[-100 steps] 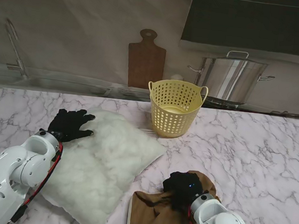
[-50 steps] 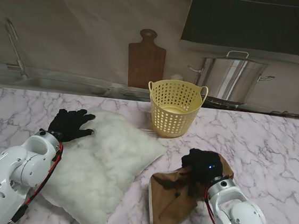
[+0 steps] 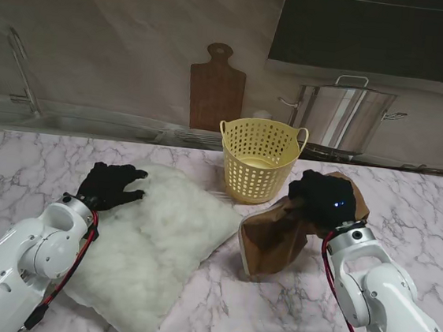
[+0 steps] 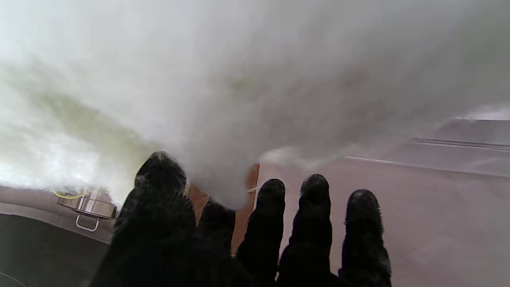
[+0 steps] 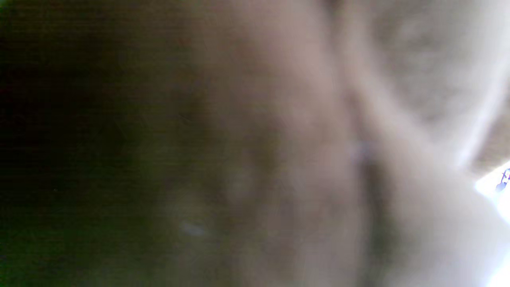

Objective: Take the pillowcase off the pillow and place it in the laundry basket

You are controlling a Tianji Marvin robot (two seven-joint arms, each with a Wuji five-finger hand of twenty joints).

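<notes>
Right hand busy: left hand is held part open, fingers spread, at the bare pillow's upper left edge, right hand clamps the brown pillowcase, lifted just right of the laundry basket for dropping in.

Items showing on inspection: one white pillow, lying bare; one brown pillowcase; one yellow laundry basket; one wooden cutting board; one steel stockpot (lidded, standing behind the basket). Two black-gloved hands are appearing: left hand, right hand.
</notes>
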